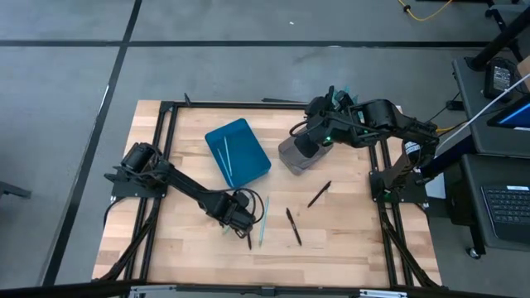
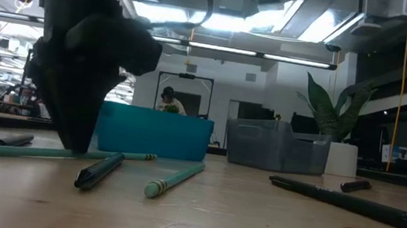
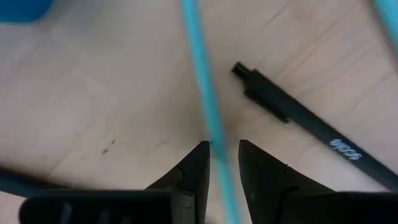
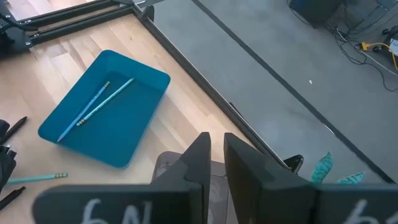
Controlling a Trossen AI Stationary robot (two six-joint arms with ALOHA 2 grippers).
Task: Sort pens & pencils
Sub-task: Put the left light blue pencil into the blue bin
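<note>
The left end effector (image 1: pixel 243 217) is down at the desk (image 1: pixel 348 248) near its front edge, its two fingers (image 3: pixel 193 171) slightly parted and straddling a light blue pencil (image 3: pixel 202 93) that runs between the tips; whether they press on it cannot be told. Just beside that pencil lies a black pen (image 3: pixel 311 127), and a second light blue pencil (image 1: pixel 263 220) lies close by on the side toward the desk's middle. Two more black pens lie apart on the bare wood: one (image 1: pixel 293 226) near the front middle, another (image 1: pixel 319 194) farther back toward the right edge. A blue tray (image 1: pixel 248 170) sits toward the back of the desk at the middle and holds two light blue pencils (image 4: pixel 93 107). Just right of it stands a grey bin (image 1: pixel 290 159). The right end effector (image 4: pixel 216 152) hangs over the grey bin, its fingers nearly pressed together with nothing between them.
</note>
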